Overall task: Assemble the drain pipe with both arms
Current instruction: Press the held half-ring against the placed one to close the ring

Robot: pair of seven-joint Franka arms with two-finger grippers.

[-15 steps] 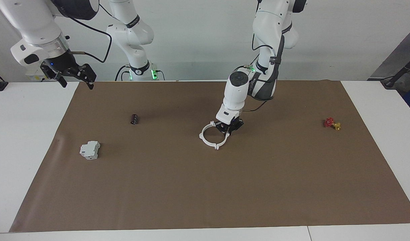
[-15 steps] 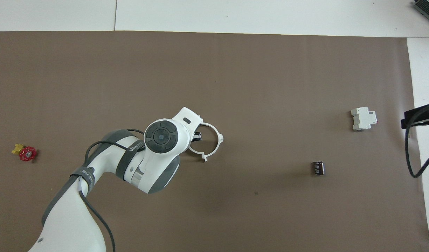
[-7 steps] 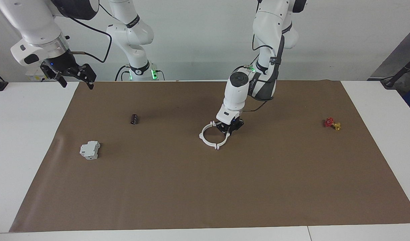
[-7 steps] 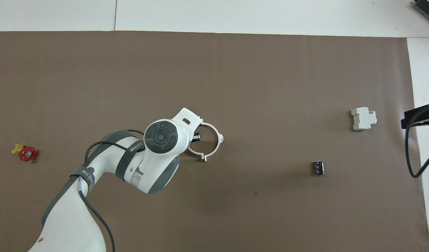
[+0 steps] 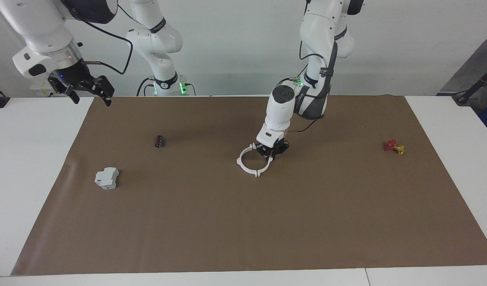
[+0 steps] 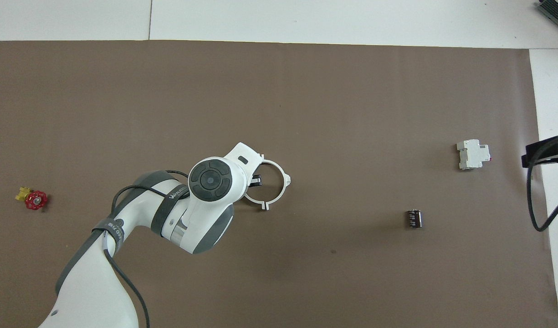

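Drain pipe (image 5: 252, 163): white ring with outer tabs, lying flat near the middle of the brown mat (image 5: 243, 222); in the overhead view its rim toward 9 o'clock is hidden under the arm

Left gripper (image 5: 270, 154): down at the ring's rim on the edge toward the left arm's end of the table, fingertips pinched together on the rim; left arm (image 5: 307, 79) reaches in from its base

Right gripper (image 5: 88, 89): up in the air by the middle of the mat's edge at the right arm's end, fingers spread wide, holding nothing; right arm (image 5: 40, 35) waits there

Grey-white block (image 5: 107, 178): on the mat toward the right arm's end, at about 3 o'clock from the ring in the overhead view, well apart

Small dark cylinder (image 5: 159, 141): on the mat, nearer to the robots than the block, between block and ring

Red-and-yellow valve (image 5: 394, 147): on the mat toward the left arm's end, at about 9 o'clock from the ring in the overhead view, well apart
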